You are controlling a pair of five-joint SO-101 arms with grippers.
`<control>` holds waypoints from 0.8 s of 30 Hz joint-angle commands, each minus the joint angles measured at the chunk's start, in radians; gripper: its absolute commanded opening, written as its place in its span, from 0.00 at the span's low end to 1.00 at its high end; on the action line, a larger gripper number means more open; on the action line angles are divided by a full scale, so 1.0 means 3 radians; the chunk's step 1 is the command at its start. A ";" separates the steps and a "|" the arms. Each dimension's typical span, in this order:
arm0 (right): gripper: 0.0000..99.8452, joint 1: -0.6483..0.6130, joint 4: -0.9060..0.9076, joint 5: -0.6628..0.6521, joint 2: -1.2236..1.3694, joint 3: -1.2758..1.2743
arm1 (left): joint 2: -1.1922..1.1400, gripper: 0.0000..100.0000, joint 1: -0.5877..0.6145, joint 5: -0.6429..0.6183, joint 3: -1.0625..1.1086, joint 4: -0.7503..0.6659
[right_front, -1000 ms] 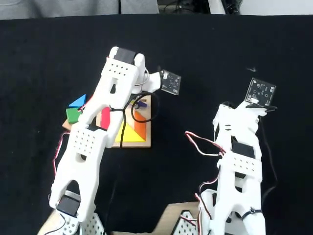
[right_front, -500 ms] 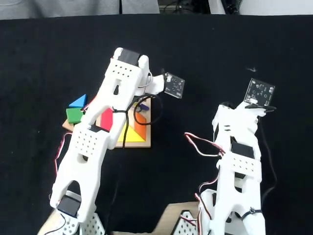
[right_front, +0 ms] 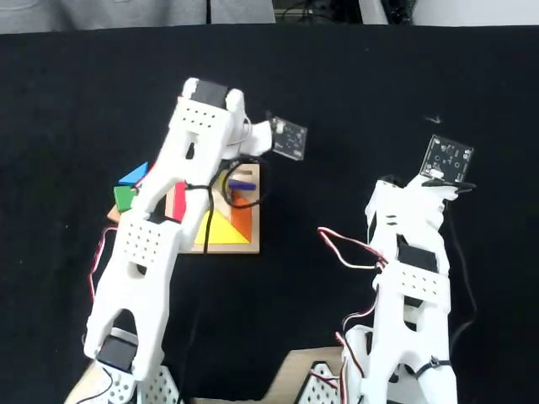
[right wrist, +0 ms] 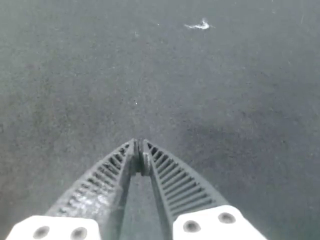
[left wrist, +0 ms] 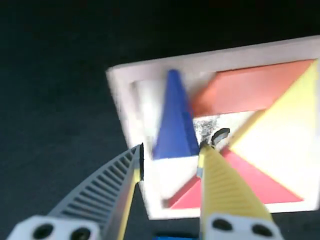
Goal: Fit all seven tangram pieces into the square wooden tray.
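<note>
Since the earlier frames the left arm [right_front: 152, 244] has drawn its wrist slightly back toward the left, uncovering a dark blue piece [left wrist: 174, 120] in the far part of the square wooden tray [right_front: 253, 246]; the right arm [right_front: 413, 278] has kept its position. The left arm extends diagonally from the near left of the table [right_front: 337, 76] across the tray's left portion, with the wrist angled down over the tray's far side. The left gripper [left wrist: 172, 152] has its jaws apart, and the wide end of the dark blue piece lies between the fingertips. The yellow finger [left wrist: 220, 180] sits just beside one corner of the piece; whether it presses on it cannot be determined. An orange parallelogram [left wrist: 245, 90], a yellow triangle [left wrist: 280, 135] and a red piece [left wrist: 240, 185] lie flat inside the tray, adjoining one another. A light blue triangle [right_front: 135, 175] and a green piece [right_front: 125, 198] rest on the black cloth just beside the tray's left edge, partly hidden by the arm. The right arm stands well apart to the right, pointing forward. The right gripper [right wrist: 139, 160] has its jaws closed on nothing, above bare cloth.
</note>
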State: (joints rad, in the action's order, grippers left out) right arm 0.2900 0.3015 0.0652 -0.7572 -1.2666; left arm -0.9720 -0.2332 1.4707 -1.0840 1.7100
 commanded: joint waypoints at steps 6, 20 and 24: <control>0.01 -0.0061 -0.0072 0.0000 -0.0079 0.0008 | 0.0046 0.19 0.0059 0.0026 -0.0248 -0.0368; 0.01 -0.0066 -0.0072 0.0000 -0.0079 0.0013 | -0.0164 0.19 -0.0274 -0.0762 -0.0688 -0.0399; 0.01 -0.0066 -0.0072 0.0000 -0.0079 0.0013 | -0.0517 0.19 -0.0320 -0.0962 -0.0678 -0.0644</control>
State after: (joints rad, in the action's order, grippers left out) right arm 0.2900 0.3015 0.0652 -0.7572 -1.2666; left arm -1.1086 -0.3191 1.2236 -1.2543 1.5612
